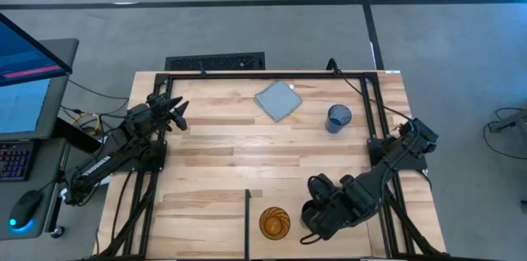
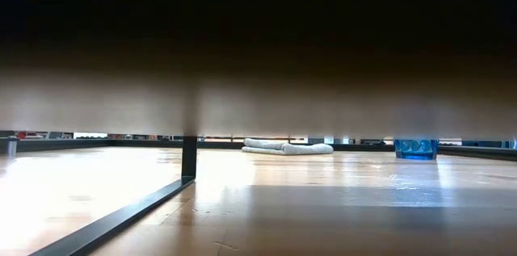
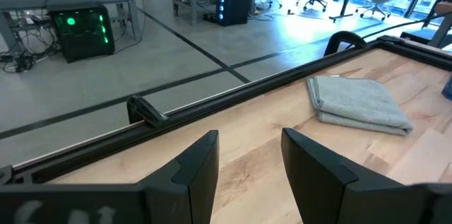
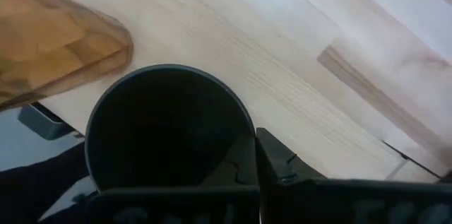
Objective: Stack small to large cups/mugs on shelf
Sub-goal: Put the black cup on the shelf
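Right gripper (image 1: 317, 212) at near edge, toward right corner, jaws clamped on rim of round black cup (image 4: 166, 136), one finger (image 4: 279, 164) outside wall; cup hidden under arm in high view. Amber-orange translucent tumbler (image 1: 274, 222) just beside, upright on light wooden shelf section (image 1: 329, 240) right of thin black divider bar (image 1: 247, 212). Blue round cup (image 1: 338, 118) near right edge, toward far side. Folded grey-blue square cloth (image 1: 277, 100) by far edge. Left gripper (image 1: 174, 114) waits near far-left corner, jaws apart, probably holding nothing.

The right gripper (image 1: 317, 212) hangs well above the table, jaws clamped; the left gripper (image 3: 248, 171) (idle) gapes open.
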You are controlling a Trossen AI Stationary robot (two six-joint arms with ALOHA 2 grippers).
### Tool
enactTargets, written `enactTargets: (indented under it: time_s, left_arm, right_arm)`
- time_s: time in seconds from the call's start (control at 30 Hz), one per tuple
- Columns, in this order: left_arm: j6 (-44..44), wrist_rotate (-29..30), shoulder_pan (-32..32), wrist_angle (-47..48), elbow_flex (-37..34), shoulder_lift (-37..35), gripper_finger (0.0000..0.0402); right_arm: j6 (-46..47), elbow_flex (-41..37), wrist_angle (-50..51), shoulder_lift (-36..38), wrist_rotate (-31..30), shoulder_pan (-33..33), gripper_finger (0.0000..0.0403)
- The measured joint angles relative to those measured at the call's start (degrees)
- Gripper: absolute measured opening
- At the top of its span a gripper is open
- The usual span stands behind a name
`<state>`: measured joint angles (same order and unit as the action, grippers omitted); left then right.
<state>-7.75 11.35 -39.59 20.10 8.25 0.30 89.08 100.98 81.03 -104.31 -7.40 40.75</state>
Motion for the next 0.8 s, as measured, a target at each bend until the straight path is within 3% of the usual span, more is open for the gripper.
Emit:
enactTargets:
  time_s: [0.8]
  left_arm:
    - [0.00,-0.01,0.00,0.17,0.00,0.00,0.0146]
  right_arm:
    - [-0.57,2.87,0.19,-2.93,1.57,0.50,0.0017]
